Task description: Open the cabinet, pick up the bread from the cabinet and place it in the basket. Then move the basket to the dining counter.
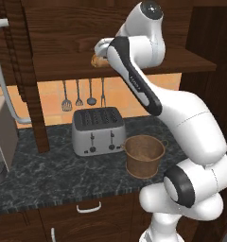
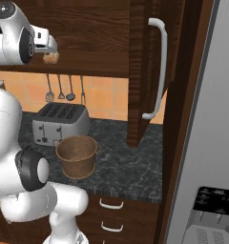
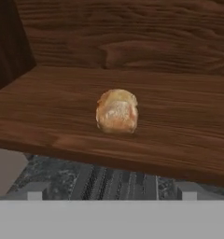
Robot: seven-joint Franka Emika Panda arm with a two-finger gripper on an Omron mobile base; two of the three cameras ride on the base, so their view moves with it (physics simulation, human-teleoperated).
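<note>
- Left cabinet door: swung out, well off to the left of the gripper, its silver bar handle facing the room.
- Toaster: silver, four-slot, standing on the black speckled worktop directly below the gripper; in the hand view its slots show beneath the shelf edge, between the two fingertips.
- Gripper: jaws stand fully spread and released, gripping nothing. The two fingertips sit at the bottom of the hand view, short of the shelf's front edge and apart from the bread.
- Bread: pale tan rounded lump lying on the cabinet's wooden shelf, straight ahead of the gripper and centred between the lines of its fingers, set back a little from the shelf's front edge. No contact with either finger. In the left base view the bread shows at the shelf edge just beside the hand; in the right base view the bread sits just beyond the hand.
- Basket: brown woven, upright, on the worktop below the gripper and just right of the toaster, near it but whether touching cannot be told. Interior appears empty.
- Right cabinet door: open, turned edge-on, well to the right of the gripper, with its long silver handle outward.
- Utensils: hanging on the orange backsplash behind the toaster, below the shelf.
</note>
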